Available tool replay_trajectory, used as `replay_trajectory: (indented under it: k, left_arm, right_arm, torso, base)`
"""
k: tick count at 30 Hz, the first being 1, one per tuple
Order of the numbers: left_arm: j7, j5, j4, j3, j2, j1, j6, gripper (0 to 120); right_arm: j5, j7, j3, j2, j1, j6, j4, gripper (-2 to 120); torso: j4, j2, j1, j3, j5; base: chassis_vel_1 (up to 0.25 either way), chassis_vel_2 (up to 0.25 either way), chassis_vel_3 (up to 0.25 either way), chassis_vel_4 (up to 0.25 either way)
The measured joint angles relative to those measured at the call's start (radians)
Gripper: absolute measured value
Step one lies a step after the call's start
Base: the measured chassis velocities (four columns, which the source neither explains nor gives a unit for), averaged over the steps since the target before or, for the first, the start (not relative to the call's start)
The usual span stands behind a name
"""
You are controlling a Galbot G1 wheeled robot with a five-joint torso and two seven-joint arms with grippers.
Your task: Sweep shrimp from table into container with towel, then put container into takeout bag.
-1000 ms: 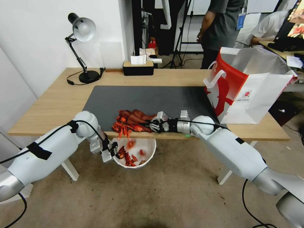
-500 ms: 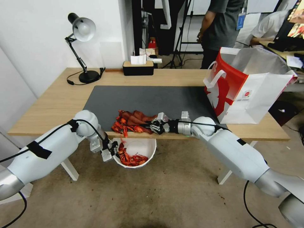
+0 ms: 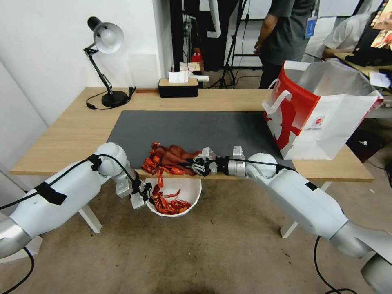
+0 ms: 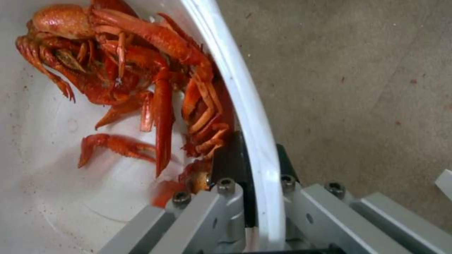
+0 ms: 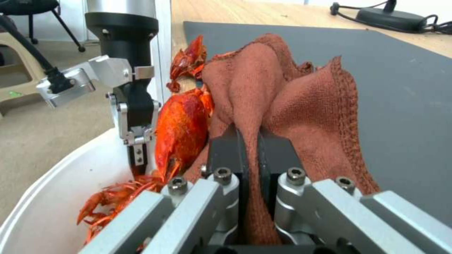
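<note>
The white container (image 3: 194, 195) hangs just below the table's (image 3: 61, 130) front edge. My left gripper (image 3: 145, 197) is shut on its rim (image 4: 245, 106), one finger inside and one outside. Red-orange shrimp (image 4: 132, 63) lie in the container (image 5: 70, 183). More shrimp (image 3: 152, 163) sit at the table edge, one dangling over it. My right gripper (image 3: 197, 165) is shut on the rust-red towel (image 3: 173, 154), which is bunched against those shrimp (image 5: 181, 123). The pinched fold of towel (image 5: 282, 88) runs between the right gripper (image 5: 249, 141) fingers. The takeout bag (image 3: 322, 118) stands open at the table's right end.
A dark grey mat (image 3: 196, 126) covers the table's middle. A black desk lamp (image 3: 107, 65) and a tissue box (image 3: 178, 86) stand along the far edge. People stand behind the table, away from the work. Bare floor lies under the container.
My right gripper dragged the towel slightly left toward the front edge. Shrimp that were falling have landed in the container, and its pile has grown. The left arm has held still.
</note>
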Motion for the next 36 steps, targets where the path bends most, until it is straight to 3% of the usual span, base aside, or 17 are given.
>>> replay_trajectory:
  k: [36]
  left_arm:
    - [-0.003,-0.007,-0.028,-0.048,0.068,0.036,-0.008,0]
  right_arm:
    - [0.003,0.009,-0.023,0.008,-0.004,-0.014,0.044,2]
  torso:
    - [0.0001,0.0,0.0,0.0,0.0]
  base:
    - [0.0,0.0,0.0,0.0]
